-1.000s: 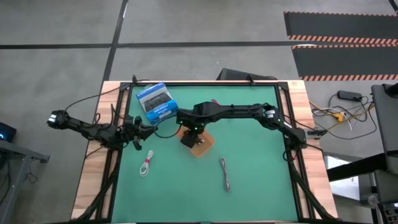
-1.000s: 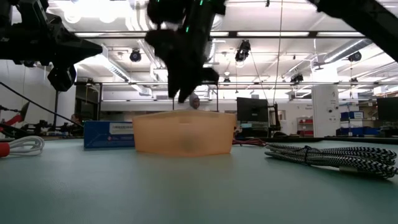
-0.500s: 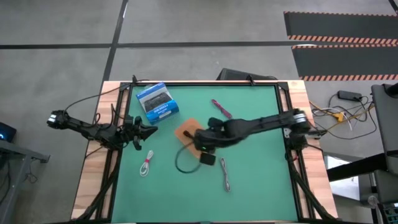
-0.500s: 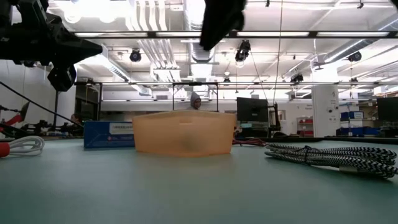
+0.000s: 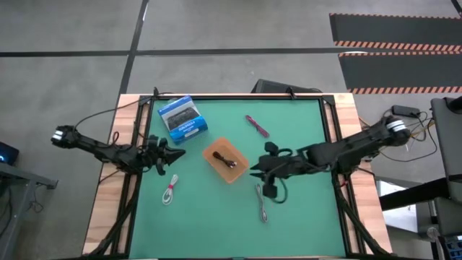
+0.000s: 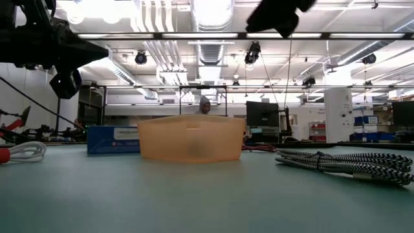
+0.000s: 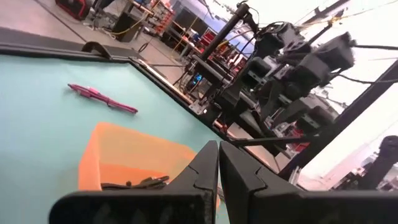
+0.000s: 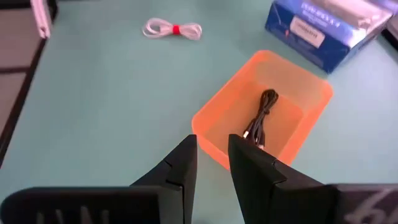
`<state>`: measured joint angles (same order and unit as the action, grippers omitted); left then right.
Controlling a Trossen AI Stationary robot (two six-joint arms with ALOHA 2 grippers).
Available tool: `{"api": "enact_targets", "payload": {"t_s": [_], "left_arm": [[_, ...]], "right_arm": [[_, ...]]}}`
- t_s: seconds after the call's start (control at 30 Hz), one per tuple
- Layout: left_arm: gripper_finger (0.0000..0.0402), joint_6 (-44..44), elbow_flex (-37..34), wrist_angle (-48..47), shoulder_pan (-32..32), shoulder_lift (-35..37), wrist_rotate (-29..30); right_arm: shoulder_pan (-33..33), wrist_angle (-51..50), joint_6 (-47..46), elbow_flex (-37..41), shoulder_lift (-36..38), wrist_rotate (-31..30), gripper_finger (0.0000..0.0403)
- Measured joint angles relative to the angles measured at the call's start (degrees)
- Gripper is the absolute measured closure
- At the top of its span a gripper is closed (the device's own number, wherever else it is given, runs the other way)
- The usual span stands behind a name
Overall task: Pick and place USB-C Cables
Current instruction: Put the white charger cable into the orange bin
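Note:
An orange tray sits mid-table with a dark bundled cable lying on its floor. The pink-maroon cable lies flat beyond the tray toward the far edge. The white cable with a red tie lies near-left of it, and the grey cable near-right. My right gripper hovers high, right of the tray, slightly open and empty. My left gripper waits shut, left of the tray.
A blue-and-white box lies far-left of the tray. Black wiring trails under my right arm near the grey cable. Bare green mat spreads across the near half of the table. Black frame rails run along the table's left and right sides.
My right gripper has drawn back from above the tray, rising and moving toward the table's right and near edge. The dark cable now shows lying in the tray. The tray and the other cables have stayed put.

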<state>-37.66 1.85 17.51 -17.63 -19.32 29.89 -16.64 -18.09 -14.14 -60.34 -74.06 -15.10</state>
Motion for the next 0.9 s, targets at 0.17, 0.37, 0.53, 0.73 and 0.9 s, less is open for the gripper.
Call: {"api": "enact_targets", "payload": {"t_s": [0.17, 0.37, 0.53, 0.73, 0.9], "left_arm": [[0.0402, -1.17, 0.0, 8.03, 0.0, -5.18, 0.22], [0.0402, -3.31, 0.63, 18.55, -0.01, -13.77, 0.18], [0.0402, -8.26, 3.61, 20.13, -0.04, -22.01, 0.2], [0.0402, -11.53, 10.57, 20.59, -0.69, -32.39, 0.02], [0.0402, -11.55, 16.79, 20.03, -3.1, -39.47, -0.28]], "right_arm": [[-0.01, 10.87, 3.75, 13.01, 8.42, 0.01, 0.0334], [0.0, 23.91, 8.83, 25.45, 16.25, 0.03, 0.0339], [0.02, 30.93, 11.0, 32.3, 22.64, 0.07, 0.034], [0.02, 35.49, 14.51, 36.93, 29.49, 0.51, 0.034], [0.0, 38.99, 18.33, 39.01, 33.84, 0.56, 0.034]]}}
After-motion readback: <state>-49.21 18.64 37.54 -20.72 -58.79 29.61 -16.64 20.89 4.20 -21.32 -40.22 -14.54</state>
